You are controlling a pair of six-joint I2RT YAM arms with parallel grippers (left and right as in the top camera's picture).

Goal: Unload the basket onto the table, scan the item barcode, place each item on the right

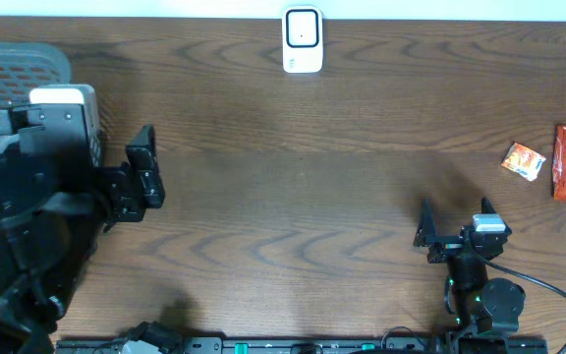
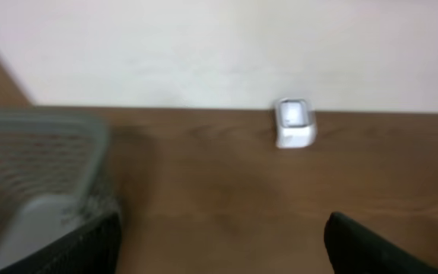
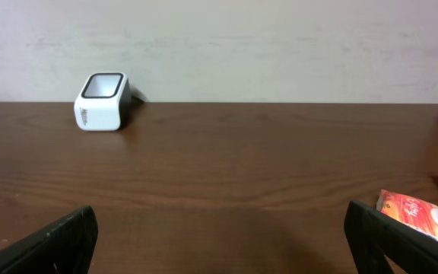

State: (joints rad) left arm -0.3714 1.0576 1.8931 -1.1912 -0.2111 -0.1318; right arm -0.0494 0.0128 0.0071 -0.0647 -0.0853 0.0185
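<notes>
The left tool (image 1: 150, 169) and right tool (image 1: 456, 211) stand released and empty, since the orange packet (image 1: 524, 160) lies ungrasped by the right edge of the counter (image 1: 293, 177).

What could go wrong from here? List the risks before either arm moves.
1. The orange packet lies close beside the red packet at the far right, so the open right jaws could catch both at once.
2. The scanner stands far from the packets. No barcode shows on the orange packet, so it may be presented facing away.
</notes>
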